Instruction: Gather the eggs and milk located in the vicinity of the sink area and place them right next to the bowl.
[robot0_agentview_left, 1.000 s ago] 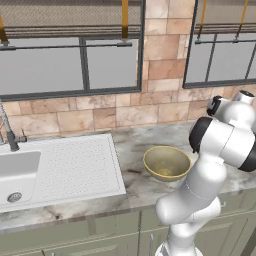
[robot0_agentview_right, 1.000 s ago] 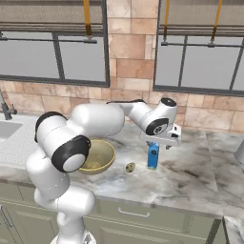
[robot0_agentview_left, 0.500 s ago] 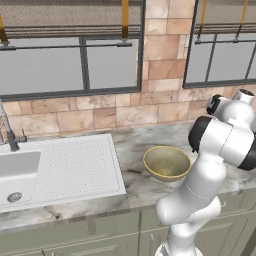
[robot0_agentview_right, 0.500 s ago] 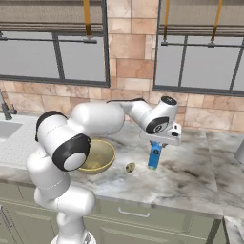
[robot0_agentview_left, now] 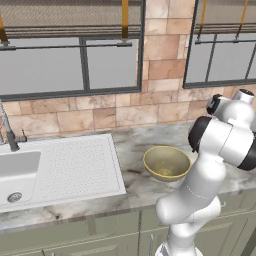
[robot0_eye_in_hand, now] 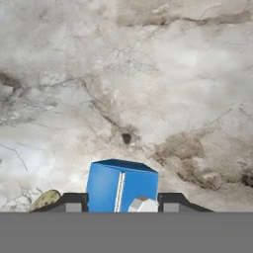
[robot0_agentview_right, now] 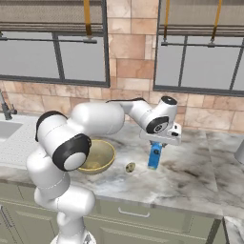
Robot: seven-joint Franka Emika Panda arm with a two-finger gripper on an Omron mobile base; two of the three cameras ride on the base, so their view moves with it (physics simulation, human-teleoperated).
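Observation:
The milk [robot0_agentview_right: 153, 159], a small bright blue carton, stands upright on the marble counter to the right of the bowl [robot0_agentview_right: 102, 157]. My gripper [robot0_agentview_right: 155, 147] reaches down over the carton's top and is shut on it. In the hand view its two dark fingertips press both sides of the milk [robot0_eye_in_hand: 106, 185], with the gripper [robot0_eye_in_hand: 122, 202] centred on it. A small egg [robot0_agentview_right: 130, 167] lies on the counter between the bowl and the carton, and shows as the egg [robot0_eye_in_hand: 44, 200] at the lower left of the hand view. The dull yellow bowl [robot0_agentview_left: 166, 162] sits right of the drainboard.
The white sink [robot0_agentview_left: 15, 170] with its ribbed drainboard [robot0_agentview_left: 75, 162] and steel faucet [robot0_agentview_left: 7, 130] lies far left. A tiled wall with windows backs the counter. A grey object [robot0_agentview_right: 239, 152] stands at the far right edge. Bare marble [robot0_agentview_right: 200, 167] stretches right of the carton.
The gripper's fingers have closed onto the sides of the milk carton. Carton, egg and bowl stay where they were.

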